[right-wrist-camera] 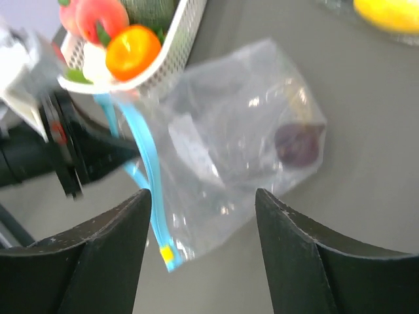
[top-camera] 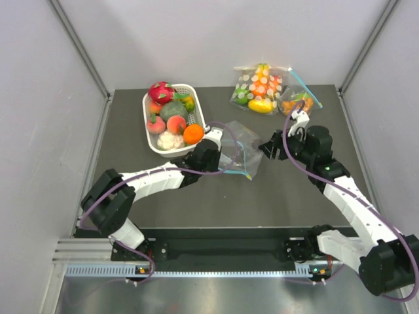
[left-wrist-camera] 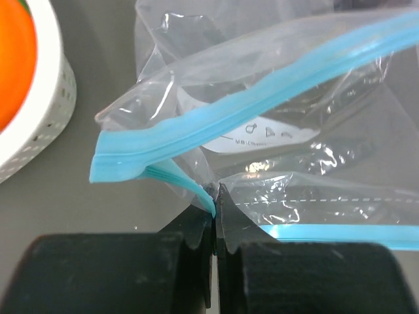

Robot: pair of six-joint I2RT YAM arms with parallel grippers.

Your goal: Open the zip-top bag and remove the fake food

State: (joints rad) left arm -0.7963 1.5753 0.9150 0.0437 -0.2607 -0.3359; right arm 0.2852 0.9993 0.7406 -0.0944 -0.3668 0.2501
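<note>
Left gripper pinched tight on zip-top bag, right at teal strip corner. Right gripper spread wide, just off bag, empty. Bag lying on table beside white basket, dark purple lump inside.

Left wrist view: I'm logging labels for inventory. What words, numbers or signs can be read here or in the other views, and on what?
White panel printed on the bag: one line of tiny print and a few small symbols, too blurred to read.
Bag itself: also a white dashed line.
Top and right wrist views: nothing readable.
</note>
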